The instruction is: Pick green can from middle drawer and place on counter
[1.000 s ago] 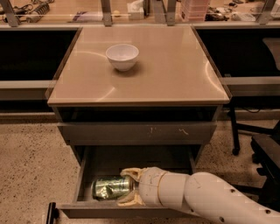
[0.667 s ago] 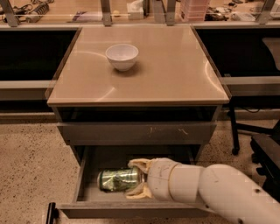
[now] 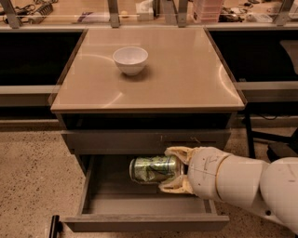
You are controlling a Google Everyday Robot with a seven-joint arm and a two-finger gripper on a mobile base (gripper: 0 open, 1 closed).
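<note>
gripper [image 3: 176, 169]: clamped on green can [image 3: 153, 169], held on its side above the open middle drawer [image 3: 144, 204] | counter [image 3: 186, 69]: above and behind gripper, white bowl [image 3: 131, 60] on it

Looks like a lab or office — speckled terrazzo floor [image 3: 28, 176], cluttered bench [image 3: 93, 17] with cables [image 3: 25, 8] at the back, black chair base [image 3: 272, 135] on the right — cream two-finger gripper [image 3: 166, 169] over the open grey drawer [image 3: 139, 207], clamped on a shiny green can [image 3: 146, 169].

Smooth end effector [image 3: 172, 169] over middle drawer [image 3: 139, 201] grips shiny metal green can [image 3: 150, 169].
</note>
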